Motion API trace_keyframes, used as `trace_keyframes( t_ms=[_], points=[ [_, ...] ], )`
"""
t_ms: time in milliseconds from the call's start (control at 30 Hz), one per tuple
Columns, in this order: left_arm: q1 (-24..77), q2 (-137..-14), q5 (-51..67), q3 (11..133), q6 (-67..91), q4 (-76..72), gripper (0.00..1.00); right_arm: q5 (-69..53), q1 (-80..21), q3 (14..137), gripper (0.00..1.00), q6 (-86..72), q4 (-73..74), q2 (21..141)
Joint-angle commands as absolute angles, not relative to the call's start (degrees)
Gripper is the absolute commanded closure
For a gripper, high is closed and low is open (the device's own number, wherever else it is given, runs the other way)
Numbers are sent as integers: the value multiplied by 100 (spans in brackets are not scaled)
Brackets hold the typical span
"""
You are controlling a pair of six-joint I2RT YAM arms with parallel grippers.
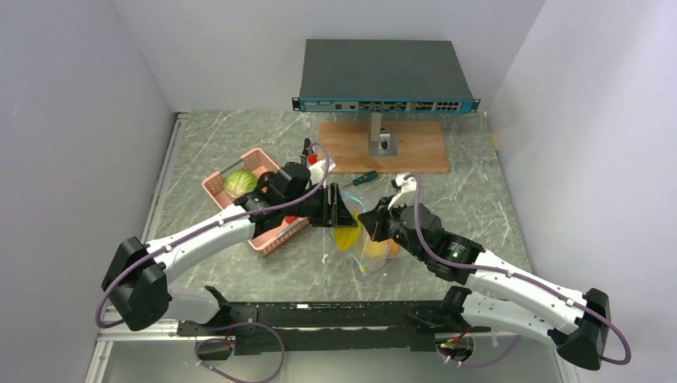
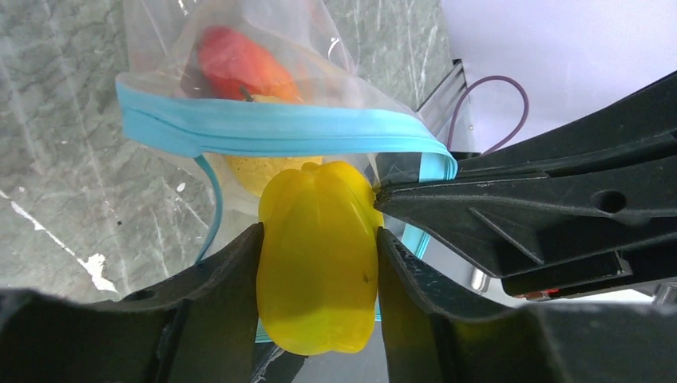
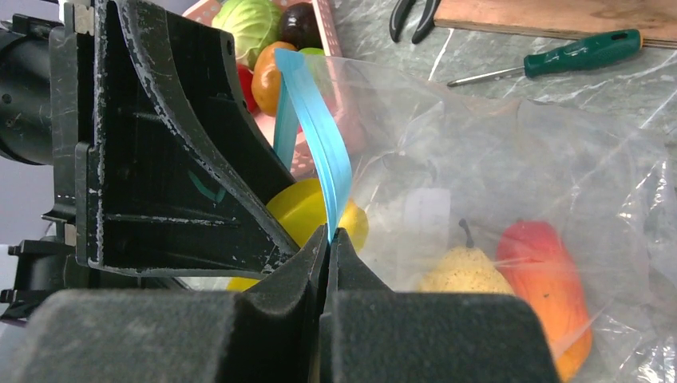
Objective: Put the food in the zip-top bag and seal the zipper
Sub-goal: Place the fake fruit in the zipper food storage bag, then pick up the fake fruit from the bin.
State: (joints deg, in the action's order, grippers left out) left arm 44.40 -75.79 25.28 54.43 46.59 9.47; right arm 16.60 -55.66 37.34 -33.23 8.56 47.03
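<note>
Push the yellow pepper straight on through the opening below the zipper, toward 12 o'clock in the left wrist view. Release only after getting most of it past the teal strip; seems just at the mouth now, not yet properly inside. Hold the pinch of the right end effector firm and raised, to hold the mouth of the zip-top bag agape. Avoid dragging the near lip inward with the pepper. Mind the pear and the red fruit already inside, at 12 o'clock of the pepper; probably best to slide in beside them rather than on top, leaving slack for sealing afterwards.

Grips the pepper across its flanks with the left end effector, pads pressed on at 9 and 3 o'clock. Pinches the zipper strip with the right end effector, fingers pressed together on the thin plastic.

Reaches, in the top view, from a base at 7 o'clock with the left arm stretched long and low over the pink basket. Comes in from 4 o'clock with the right arm, elbow bent, wrist turned toward 9 o'clock. Meets nearly nose to nose over the middle of the tabletop, with the bag lying at 6 o'clock of both
</note>
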Motion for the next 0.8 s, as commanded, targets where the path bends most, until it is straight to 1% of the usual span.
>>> trace_keyframes(
  t_ms=[0,33,100,200,367,533,633,767],
  points=[
    [4519,-7510,2170,5844,4408,1146,38,1549,-5584,3995,100,-3393,667,4635],
    [4521,-7488,2129,5850,4390,1187,31,1554,-5589,3984,100,-3393,661,4627],
    [4520,-7432,2076,5829,4362,1210,21,1584,-5590,3948,100,-3393,638,4593],
    [4526,-7314,1995,5747,4338,1211,13,1607,-5590,3920,100,-3401,630,4580],
    [4522,-7141,1859,5791,4236,1497,10,1634,-5585,3907,100,-3384,641,4593],
    [4522,-6509,1405,5699,4059,1938,9,1728,-5590,3865,100,-3379,714,4578],
    [4518,-6045,711,5644,3887,2513,9,1769,-5586,3822,100,-3382,739,4547],
    [4515,-5310,-597,5353,3887,3308,7,1801,-5591,3768,100,-3391,735,4524]
  ],
)
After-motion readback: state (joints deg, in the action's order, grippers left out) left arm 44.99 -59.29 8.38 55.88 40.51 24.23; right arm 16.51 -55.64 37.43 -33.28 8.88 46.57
